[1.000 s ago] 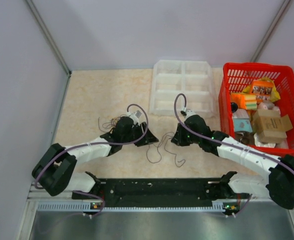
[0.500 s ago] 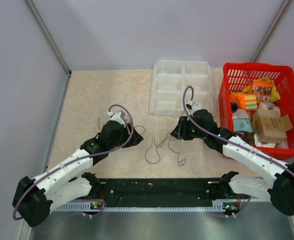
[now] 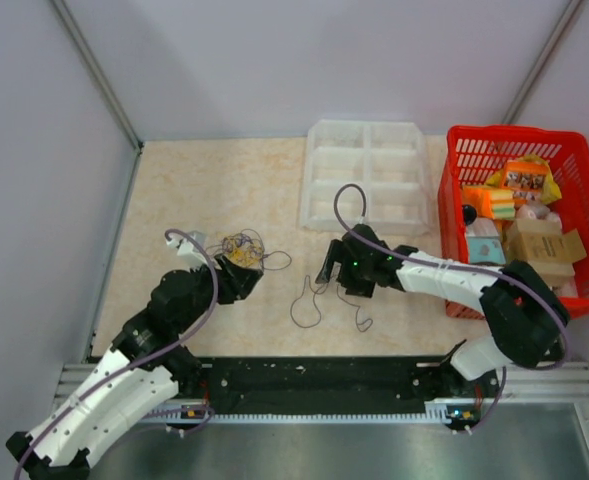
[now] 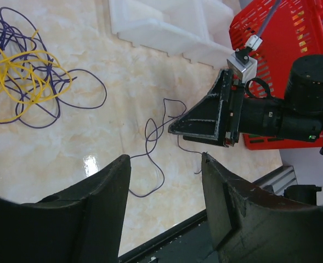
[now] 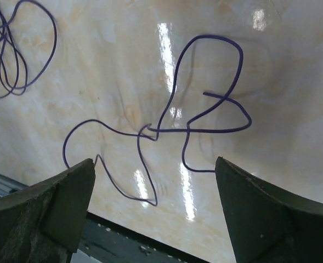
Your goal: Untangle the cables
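Observation:
The cables lie in two parts. A loopy yellow and purple tangle (image 3: 241,250) (image 4: 18,76) rests on the table left of centre. A single loose purple cable (image 5: 205,130) (image 3: 293,310) lies spread in the middle. My left gripper (image 3: 244,283) (image 4: 164,159) is just on the near side of the tangle, open and empty. My right gripper (image 3: 339,280) (image 5: 154,161) hovers over the loose purple cable, open wide, with nothing between its fingers. The left wrist view also shows the right gripper (image 4: 205,118) side-on.
A clear compartment tray (image 3: 364,185) stands at the back centre. A red basket (image 3: 519,215) full of packages is at the right. The black front rail (image 3: 314,378) runs along the near edge. Walls close in the left and back sides.
The left arm rose and shifted left. The right gripper opened and shifted slightly left; the loose purple cable now lies free on the table.

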